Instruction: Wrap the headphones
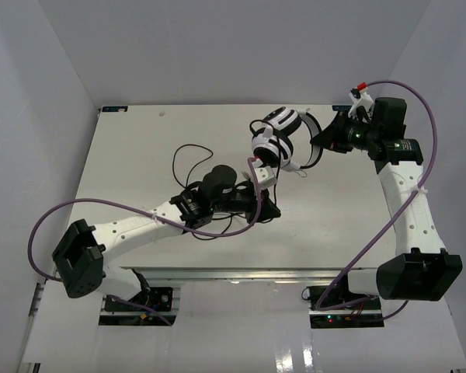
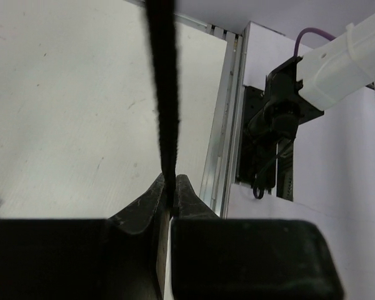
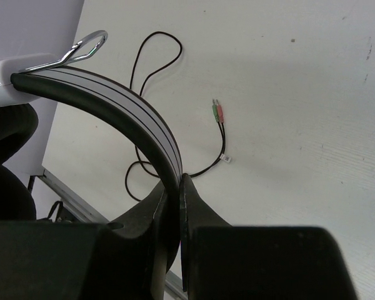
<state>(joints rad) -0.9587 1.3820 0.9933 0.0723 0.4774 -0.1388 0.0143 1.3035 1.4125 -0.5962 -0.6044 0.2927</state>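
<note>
Top camera looks steeply down on the whole table (image 1: 140, 148) from high above its near edge. Left wrist camera sits tight behind the left gripper (image 2: 170, 182) pinching the cable (image 2: 164, 94), facing the table's near-edge rail. Right wrist camera hugs the right gripper (image 3: 174, 182) clamping the headphones (image 3: 134, 112), sharing the tabletop cable loop with top.

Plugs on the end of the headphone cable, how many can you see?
2: a green plug and a pink plug, side by side on the table at the end of the cable. Others could be hidden.
</note>
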